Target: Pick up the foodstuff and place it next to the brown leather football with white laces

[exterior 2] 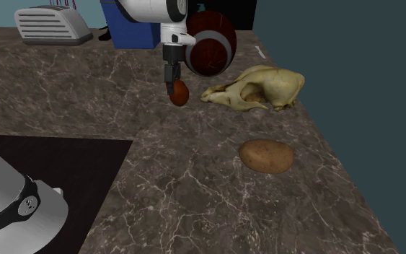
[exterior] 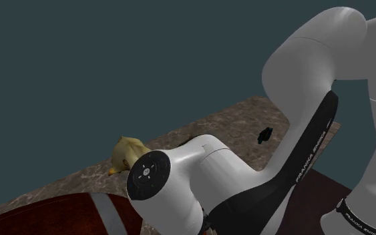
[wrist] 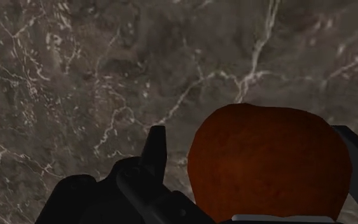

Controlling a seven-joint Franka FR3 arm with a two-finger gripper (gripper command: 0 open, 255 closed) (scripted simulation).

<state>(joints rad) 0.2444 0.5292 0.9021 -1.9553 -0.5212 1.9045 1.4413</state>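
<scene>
Kitchen, by its brown marble counter (exterior 2: 194,187) and white toaster (exterior 2: 52,25).

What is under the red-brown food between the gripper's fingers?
The wrist view shows marbled counter around the red-brown food, between the gripper's open fingers. The patch straight below is covered by the food itself.

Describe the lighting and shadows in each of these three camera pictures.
Shoulder view: dim, the white arm brightest. Second exterior view: flat, even light, no hard shadow beside the potato. Wrist view: the reddish foodstuff shades darker towards the gripper.
</scene>
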